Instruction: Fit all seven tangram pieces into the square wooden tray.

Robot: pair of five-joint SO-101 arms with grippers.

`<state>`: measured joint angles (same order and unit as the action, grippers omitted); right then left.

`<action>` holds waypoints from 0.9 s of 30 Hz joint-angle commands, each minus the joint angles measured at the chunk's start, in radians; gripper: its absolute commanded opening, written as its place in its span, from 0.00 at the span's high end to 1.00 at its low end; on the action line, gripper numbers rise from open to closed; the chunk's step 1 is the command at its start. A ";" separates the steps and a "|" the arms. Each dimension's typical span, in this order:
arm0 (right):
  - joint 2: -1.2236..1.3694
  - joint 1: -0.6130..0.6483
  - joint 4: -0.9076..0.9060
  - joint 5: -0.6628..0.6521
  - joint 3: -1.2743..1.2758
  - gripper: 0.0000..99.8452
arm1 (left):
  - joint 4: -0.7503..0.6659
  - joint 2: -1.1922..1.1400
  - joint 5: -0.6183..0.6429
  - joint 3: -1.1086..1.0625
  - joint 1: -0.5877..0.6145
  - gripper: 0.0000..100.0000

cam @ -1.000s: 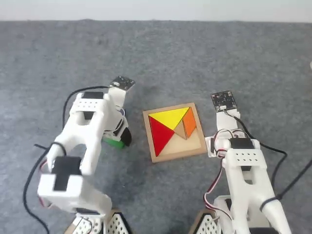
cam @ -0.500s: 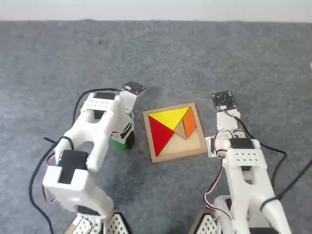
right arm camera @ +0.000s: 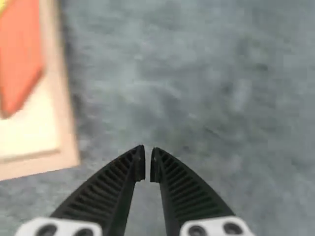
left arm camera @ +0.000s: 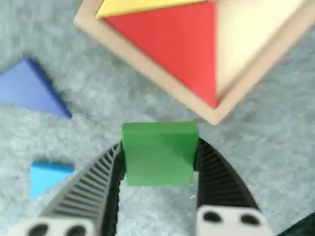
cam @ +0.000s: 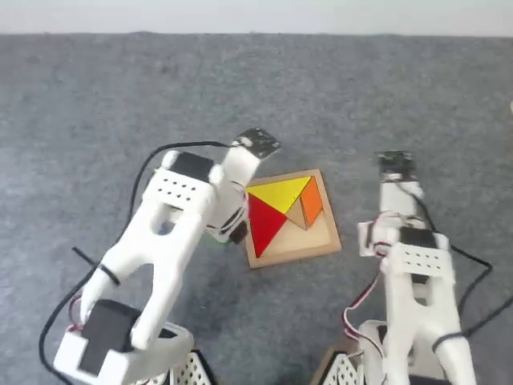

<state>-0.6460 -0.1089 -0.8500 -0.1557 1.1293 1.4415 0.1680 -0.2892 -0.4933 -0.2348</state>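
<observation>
**Holding the green piece beside the tray's corner**

We see the left tool (left arm camera: pixel 158 147) clamped on a green piece (left arm camera: pixel 158 160), one ribbed finger pressed against each of its sides. The piece sits just beside a corner of the square wooden tray (left arm camera: pixel 142 61), apart from the rim. We cannot tell whether it rests on the grey counter (cam: pixel 120 96) or hangs above it.

In the tray we find a red triangle (left arm camera: pixel 177 44) along the near rim, a yellow triangle (cam: pixel 280 192) touching it, and an orange piece (cam: pixel 314 200) on the far side. A pale stretch of the tray floor lies bare next to the red triangle.

Two pieces lie loose on the counter near the left tool: a dark blue triangle (left arm camera: pixel 29 88) and a light blue piece (left arm camera: pixel 47 174), well apart from each other and outside the tray.

The right tool (right arm camera: pixel 147 164) hangs over the counter on the other side of the tray. Its fingers are brought together with only a slit between the tips, and they grip nothing.
</observation>
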 commanded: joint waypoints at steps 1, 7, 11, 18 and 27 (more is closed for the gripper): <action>-0.101 -0.113 -0.077 0.012 -0.060 0.97 | -0.046 0.037 0.020 0.054 -0.089 0.94; -0.283 -0.348 -0.101 -0.002 0.035 0.97 | -0.195 -0.052 0.086 0.088 -0.236 0.94; -0.390 -0.346 -0.101 -0.012 0.109 0.97 | -0.201 -0.167 0.118 0.151 -0.321 0.94; -0.423 -0.332 -0.101 -0.014 0.129 0.97 | -0.276 -0.356 0.152 0.185 -0.344 0.94; -0.360 -0.331 -0.059 -0.015 0.129 0.97 | -0.298 -0.404 0.270 0.216 -0.344 0.77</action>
<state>-1.0188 -0.4465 -0.9314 -0.1573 1.2704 1.1638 -0.2309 -0.0821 -0.3368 -0.5738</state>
